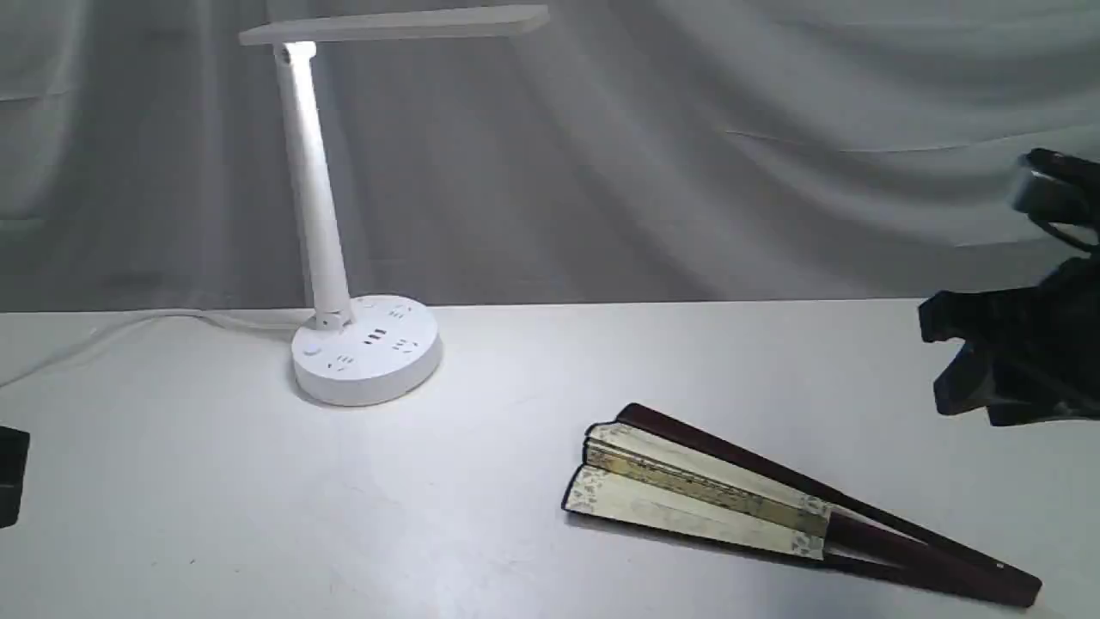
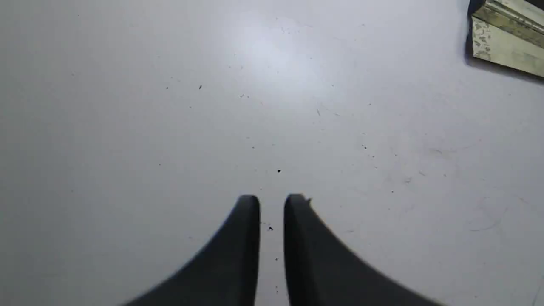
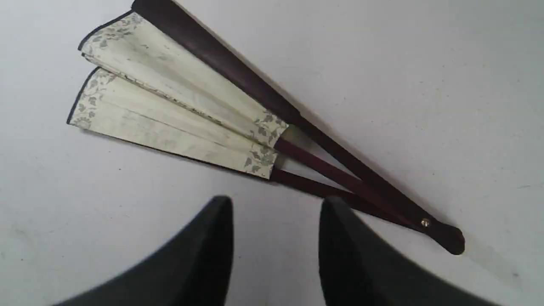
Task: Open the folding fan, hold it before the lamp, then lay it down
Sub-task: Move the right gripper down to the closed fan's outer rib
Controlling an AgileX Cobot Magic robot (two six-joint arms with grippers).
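The folding fan [image 1: 730,494] lies flat on the white table, right of centre. It is only slightly splayed: cream paper folds with a patterned border, dark maroon guards meeting at the pivot [image 3: 425,222]. The white lamp [image 1: 365,348] stands at the back left, its flat head [image 1: 395,24] lit near the stem. My right gripper [image 1: 937,361] hovers at the right edge above the fan's rib end. In its wrist view the right gripper [image 3: 276,204] is open and empty, close to the ribs. My left gripper [image 2: 272,199] hangs over bare table, its fingers nearly together with nothing between them.
The lamp's white cord [image 1: 129,325] trails left along the back of the table [image 1: 215,516]. A grey draped cloth [image 1: 687,155] forms the backdrop. One corner of the fan [image 2: 505,38] shows in the left wrist view. A bit of the left arm [image 1: 13,473] peeks in at the left edge.
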